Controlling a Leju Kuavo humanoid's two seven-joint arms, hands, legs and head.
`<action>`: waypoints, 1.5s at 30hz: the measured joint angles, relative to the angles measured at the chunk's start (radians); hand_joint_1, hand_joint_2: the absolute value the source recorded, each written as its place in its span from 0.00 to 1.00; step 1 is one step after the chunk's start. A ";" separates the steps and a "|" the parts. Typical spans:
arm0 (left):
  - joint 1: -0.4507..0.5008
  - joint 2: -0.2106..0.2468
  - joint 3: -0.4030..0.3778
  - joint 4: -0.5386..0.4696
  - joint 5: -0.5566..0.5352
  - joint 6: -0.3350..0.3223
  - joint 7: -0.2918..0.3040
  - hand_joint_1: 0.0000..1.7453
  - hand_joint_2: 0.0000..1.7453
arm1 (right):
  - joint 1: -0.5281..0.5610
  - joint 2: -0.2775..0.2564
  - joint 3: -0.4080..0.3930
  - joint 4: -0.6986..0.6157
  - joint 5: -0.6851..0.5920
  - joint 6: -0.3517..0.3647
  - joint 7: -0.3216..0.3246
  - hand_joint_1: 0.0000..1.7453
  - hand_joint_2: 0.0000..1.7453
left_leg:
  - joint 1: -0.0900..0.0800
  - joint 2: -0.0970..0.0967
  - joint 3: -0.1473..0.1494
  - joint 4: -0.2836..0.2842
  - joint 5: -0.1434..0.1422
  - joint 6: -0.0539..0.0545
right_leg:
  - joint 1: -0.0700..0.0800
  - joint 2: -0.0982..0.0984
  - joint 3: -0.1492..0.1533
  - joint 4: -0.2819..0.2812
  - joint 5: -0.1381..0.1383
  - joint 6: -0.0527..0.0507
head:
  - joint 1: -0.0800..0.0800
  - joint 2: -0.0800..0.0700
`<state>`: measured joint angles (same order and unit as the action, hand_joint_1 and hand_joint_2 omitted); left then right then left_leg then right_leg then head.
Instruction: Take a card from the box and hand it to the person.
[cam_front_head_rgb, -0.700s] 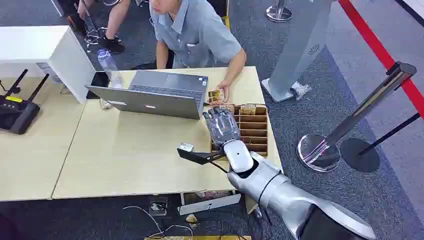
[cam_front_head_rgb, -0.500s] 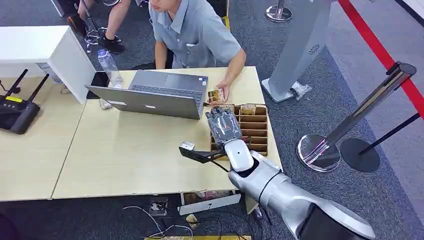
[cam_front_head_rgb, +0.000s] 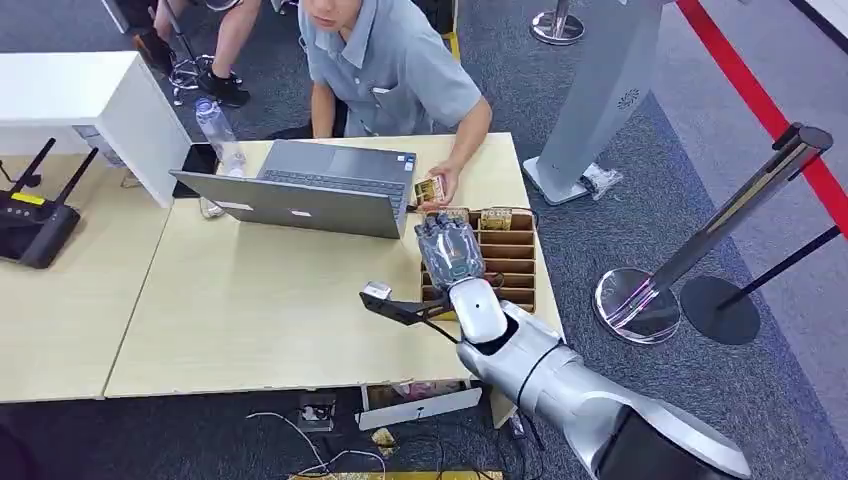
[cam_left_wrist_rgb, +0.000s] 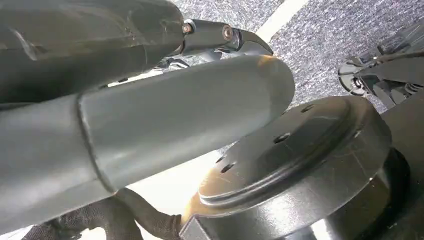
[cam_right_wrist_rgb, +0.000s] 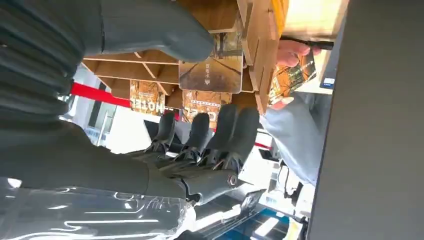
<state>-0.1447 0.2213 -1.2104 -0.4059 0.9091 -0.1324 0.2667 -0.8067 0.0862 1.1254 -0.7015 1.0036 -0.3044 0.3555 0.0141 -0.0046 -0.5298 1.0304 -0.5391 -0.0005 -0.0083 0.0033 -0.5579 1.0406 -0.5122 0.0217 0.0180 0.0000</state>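
- The robot's right hand (cam_front_head_rgb: 449, 250) hovers over the far-left part of the wooden box; its dark fingers (cam_right_wrist_rgb: 220, 135) are bent down side by side and its thick grey thumb (cam_right_wrist_rgb: 155, 30) lies apart from them, with nothing held between.
- The brown wooden compartmented box (cam_front_head_rgb: 510, 262) lies directly under and just right of that hand, on the pale wooden bench (cam_front_head_rgb: 250, 300).
- A brown printed card (cam_right_wrist_rgb: 212, 67) stands in a compartment just beyond the thumb tip; whether the thumb touches it I cannot tell. Two more printed cards (cam_right_wrist_rgb: 147, 97) stand in slots past the fingertips.
- Just beyond the box's far edge, the person's hand (cam_front_head_rgb: 440, 185) holds another small printed card (cam_front_head_rgb: 429, 190).
- Left of that, an open grey laptop (cam_front_head_rgb: 300, 190) sits on the bench, before the person in a grey shirt (cam_front_head_rgb: 395, 70).
- The left hand is open.
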 joint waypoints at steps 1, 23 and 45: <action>0.000 0.000 0.000 0.000 0.000 0.000 0.000 0.00 0.00 | 0.000 0.000 0.000 0.000 0.001 0.000 0.000 0.52 1.00 | 0.000 0.000 0.000 0.000 0.000 0.000 | 0.000 0.000 0.000 0.000 0.000 0.000 | 0.000 0.000; 0.003 0.000 0.000 0.000 -0.007 0.000 0.000 0.00 0.00 | -0.006 -0.011 -0.001 0.000 0.003 0.024 0.013 0.42 1.00 | 0.000 0.000 0.000 0.000 0.000 0.000 | 0.000 0.000 0.000 0.000 0.000 0.000 | 0.000 0.000; 0.003 0.000 0.000 0.000 -0.007 0.000 -0.005 0.00 0.00 | -0.010 -0.025 -0.002 0.008 0.003 0.027 0.019 0.61 1.00 | 0.000 0.000 0.000 0.000 0.000 0.000 | 0.000 0.000 0.000 0.000 0.000 0.000 | 0.000 0.000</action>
<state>-0.1414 0.2213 -1.2104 -0.4059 0.9018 -0.1328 0.2617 -0.8170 0.0610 1.1238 -0.6931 1.0063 -0.2777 0.3746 0.0141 -0.0045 -0.5296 1.0305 -0.5391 -0.0005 -0.0083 0.0034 -0.5580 1.0406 -0.5122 0.0217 0.0179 0.0000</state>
